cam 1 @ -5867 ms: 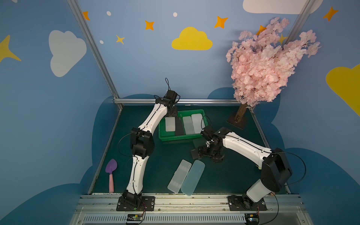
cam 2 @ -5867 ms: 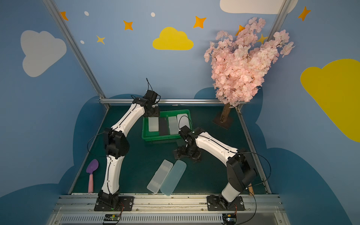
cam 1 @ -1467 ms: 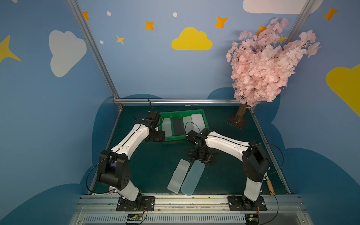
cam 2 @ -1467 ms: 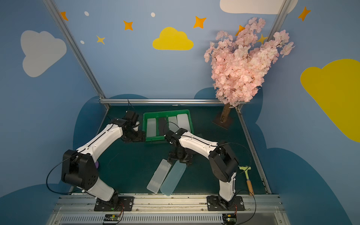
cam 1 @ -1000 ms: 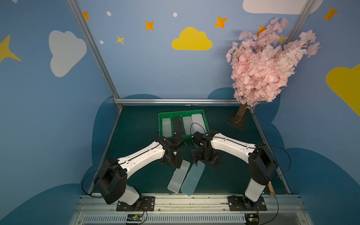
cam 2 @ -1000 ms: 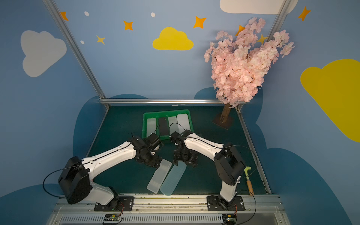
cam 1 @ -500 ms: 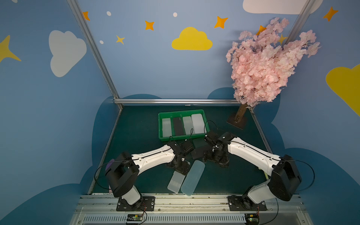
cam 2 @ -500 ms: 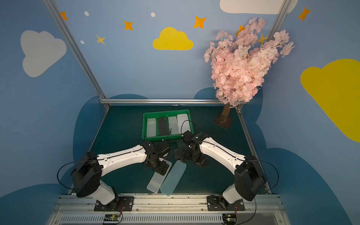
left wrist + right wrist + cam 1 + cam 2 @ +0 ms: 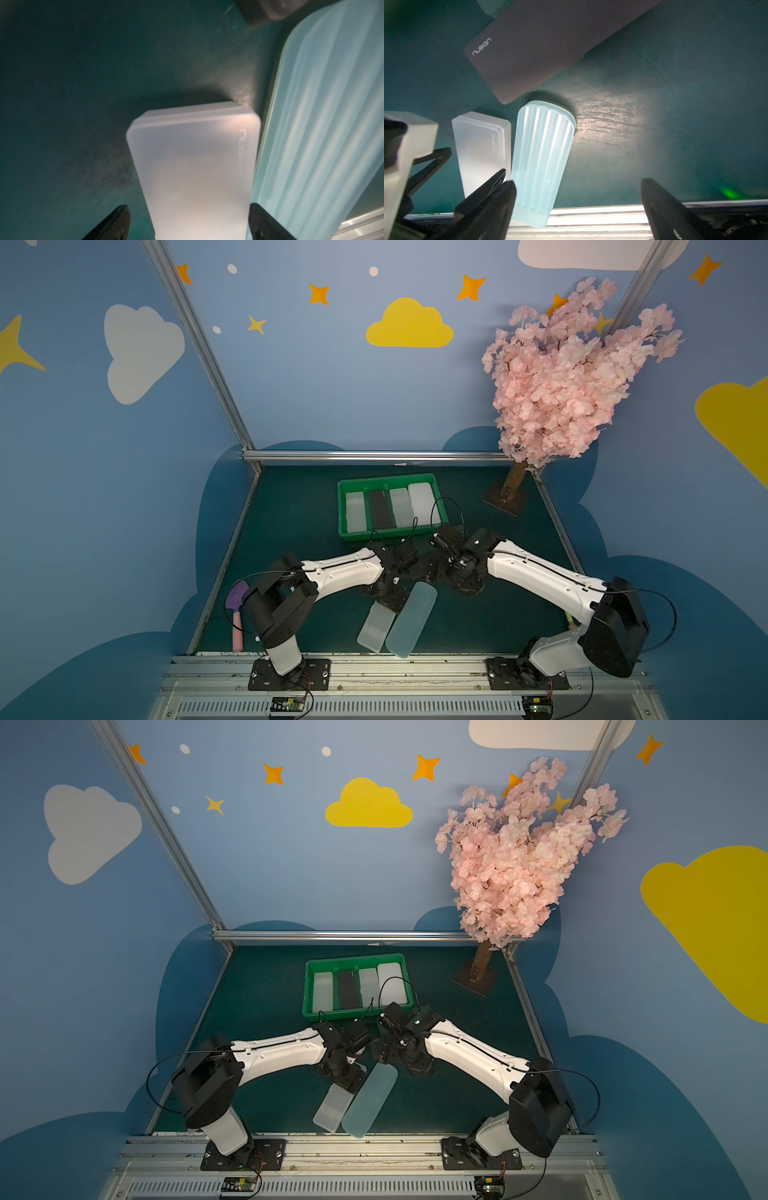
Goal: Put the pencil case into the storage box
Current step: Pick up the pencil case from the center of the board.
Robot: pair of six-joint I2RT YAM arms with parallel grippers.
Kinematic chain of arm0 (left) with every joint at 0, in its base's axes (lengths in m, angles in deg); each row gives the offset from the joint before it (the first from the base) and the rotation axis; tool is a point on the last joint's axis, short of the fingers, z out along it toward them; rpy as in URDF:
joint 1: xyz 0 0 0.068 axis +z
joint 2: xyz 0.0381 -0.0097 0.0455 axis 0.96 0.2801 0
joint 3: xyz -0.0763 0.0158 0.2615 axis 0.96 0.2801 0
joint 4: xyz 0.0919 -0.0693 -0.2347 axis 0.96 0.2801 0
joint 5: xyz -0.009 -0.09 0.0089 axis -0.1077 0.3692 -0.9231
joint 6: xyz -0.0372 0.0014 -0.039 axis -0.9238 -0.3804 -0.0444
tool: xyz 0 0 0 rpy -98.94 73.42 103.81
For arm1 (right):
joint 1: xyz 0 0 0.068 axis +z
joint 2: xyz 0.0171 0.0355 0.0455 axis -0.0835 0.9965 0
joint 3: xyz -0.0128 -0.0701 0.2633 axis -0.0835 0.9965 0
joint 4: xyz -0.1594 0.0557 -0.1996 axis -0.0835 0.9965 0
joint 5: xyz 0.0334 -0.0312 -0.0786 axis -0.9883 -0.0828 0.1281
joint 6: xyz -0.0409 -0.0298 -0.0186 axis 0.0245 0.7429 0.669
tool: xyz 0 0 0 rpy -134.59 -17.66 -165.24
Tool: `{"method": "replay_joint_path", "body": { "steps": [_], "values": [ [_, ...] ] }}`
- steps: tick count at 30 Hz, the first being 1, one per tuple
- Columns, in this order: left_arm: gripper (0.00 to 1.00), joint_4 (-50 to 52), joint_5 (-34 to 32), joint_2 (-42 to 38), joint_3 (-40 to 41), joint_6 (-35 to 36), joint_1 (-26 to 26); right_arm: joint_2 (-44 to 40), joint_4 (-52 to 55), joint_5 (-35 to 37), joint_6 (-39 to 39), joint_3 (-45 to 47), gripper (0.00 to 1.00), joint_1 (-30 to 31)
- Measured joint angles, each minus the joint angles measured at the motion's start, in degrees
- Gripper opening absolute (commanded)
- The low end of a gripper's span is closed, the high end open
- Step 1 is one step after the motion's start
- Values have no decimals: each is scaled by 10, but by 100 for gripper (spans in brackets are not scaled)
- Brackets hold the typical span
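The green storage box (image 9: 386,481) (image 9: 355,960) stands at the back middle, with several pencil cases side by side in it. On the mat in front lie a frosted white pencil case (image 9: 376,626) (image 9: 195,166) and a ribbed pale blue one (image 9: 411,620) (image 9: 542,149), side by side. A dark pencil case (image 9: 550,41) lies just behind them. My left gripper (image 9: 188,220) (image 9: 392,599) is open and straddles the white case's far end, one finger on each side. My right gripper (image 9: 579,207) (image 9: 434,572) is open above the blue case's far end and holds nothing.
A pink blossom tree (image 9: 557,381) on a brown base stands at the back right. A purple-headed spatula (image 9: 237,605) lies by the left wall. The blue case's near end reaches the aluminium front rail (image 9: 457,657). The two wrists are close together.
My left gripper has come from over the box's back left part forward onto the white case's far end. The right arm's elbow has swung out to the right, with its gripper still by the blue case.
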Motion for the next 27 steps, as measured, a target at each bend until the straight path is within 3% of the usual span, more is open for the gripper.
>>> {"method": "replay_joint_path", "body": {
  "steps": [8,13,21,27],
  "values": [
    [85,-15,-10,11,0,5,-2,-94,-33,28,-102,78,95,0],
    [74,-21,-27,28,0,9,-1,-113,-70,24,-161,130,93,0],
    [51,-26,-34,25,2,13,38,-6,-70,-28,-175,71,96,0],
    [47,-19,-65,2,16,11,98,64,-69,-70,-158,16,98,0]
  ]
}}
